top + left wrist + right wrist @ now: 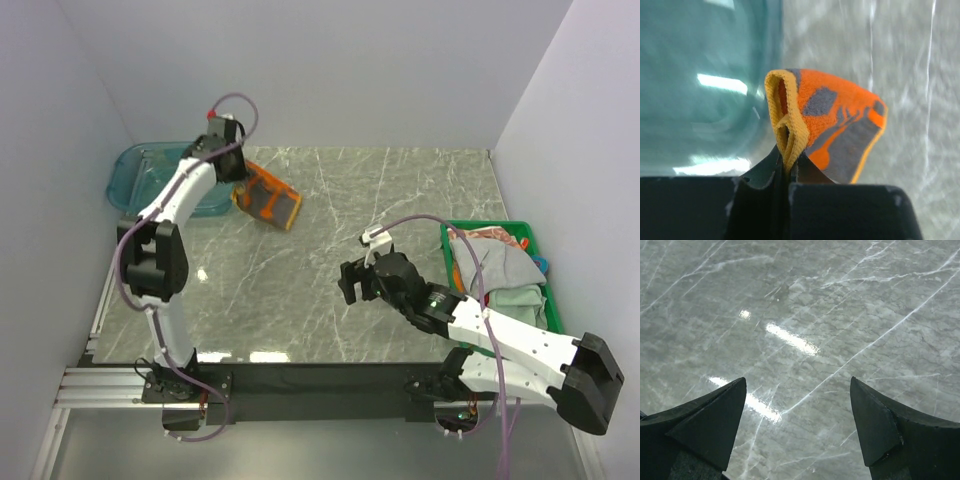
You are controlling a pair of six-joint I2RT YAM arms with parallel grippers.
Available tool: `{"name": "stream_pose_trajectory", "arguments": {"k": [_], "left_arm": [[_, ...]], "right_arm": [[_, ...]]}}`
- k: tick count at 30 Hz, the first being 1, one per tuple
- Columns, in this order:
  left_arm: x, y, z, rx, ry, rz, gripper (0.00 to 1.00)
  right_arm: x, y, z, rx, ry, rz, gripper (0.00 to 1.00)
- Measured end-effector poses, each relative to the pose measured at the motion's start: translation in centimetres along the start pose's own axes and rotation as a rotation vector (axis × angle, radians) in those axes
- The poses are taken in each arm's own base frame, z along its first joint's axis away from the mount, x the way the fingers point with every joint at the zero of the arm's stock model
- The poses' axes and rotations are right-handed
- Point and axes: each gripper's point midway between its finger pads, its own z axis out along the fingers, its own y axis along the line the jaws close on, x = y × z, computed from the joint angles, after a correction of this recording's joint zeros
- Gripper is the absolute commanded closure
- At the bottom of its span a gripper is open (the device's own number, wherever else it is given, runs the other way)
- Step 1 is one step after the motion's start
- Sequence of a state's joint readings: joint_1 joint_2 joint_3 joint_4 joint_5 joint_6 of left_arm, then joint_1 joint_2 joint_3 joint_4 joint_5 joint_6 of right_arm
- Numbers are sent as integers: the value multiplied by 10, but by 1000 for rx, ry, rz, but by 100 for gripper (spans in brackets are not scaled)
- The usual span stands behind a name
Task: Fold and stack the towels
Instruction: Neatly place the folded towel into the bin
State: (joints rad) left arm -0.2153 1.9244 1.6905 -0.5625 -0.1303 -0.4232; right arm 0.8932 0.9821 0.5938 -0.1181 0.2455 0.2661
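At the far left of my top view, the clear teal plastic tub [140, 178] sits at the table's back corner, and it fills the left half of my left wrist view [705, 75]. Just beside its right wall, my left gripper [238, 172] is clamped on the orange-brown towel with orange lines [270, 197]. Up close, the jaws of that gripper [788, 172] are pressed together on the yellow-hemmed edge of the towel [835, 117], which is doubled over where it is pinched. The cloth fans out to the right, over the grey marble-patterned table [910, 75]. I cannot tell whether its far corner touches the surface.

Across the middle, the table [330, 200] runs bare under ceiling-light glare.

Right of centre, my right gripper [347, 282] hangs low over the tabletop. In the right wrist view its jaws stand wide apart with nothing between them [797, 415], only veined stone [840, 315] below.

At the far right edge, well apart from the held towel, the green plastic crate [446, 245] holds the other towels in a loose heap. A pale grey-white towel [500, 262] is draped on top, a red patterned towel [497, 236] shows behind it, and a pale green towel [515, 300] lies nearest to me.
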Motion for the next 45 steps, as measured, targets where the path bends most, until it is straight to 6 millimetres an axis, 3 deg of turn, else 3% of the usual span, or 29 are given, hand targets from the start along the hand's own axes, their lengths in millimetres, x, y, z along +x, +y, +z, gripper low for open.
{"name": "stream_pose_trajectory", "arguments": {"k": [6, 9, 14, 21, 29, 45], "left_arm": [[-76, 32, 23, -52, -60, 72, 99], [-92, 54, 34, -81, -68, 91, 99], [-87, 101, 46, -118, -12, 109, 99], [-82, 149, 56, -160, 33, 186, 100], [-64, 171, 82, -187, 92, 271, 99], [-72, 186, 100, -233, 59, 353, 99]], "right_arm": [[8, 3, -1, -22, 34, -10, 11], [16, 4, 2, -28, 68, -17, 12], [35, 1, 8, -7, 151, -38, 12], [39, 3, 16, 7, 210, -53, 13], [34, 7, 25, 18, 246, -62, 13], [49, 4, 34, 43, 329, -99, 14]]}}
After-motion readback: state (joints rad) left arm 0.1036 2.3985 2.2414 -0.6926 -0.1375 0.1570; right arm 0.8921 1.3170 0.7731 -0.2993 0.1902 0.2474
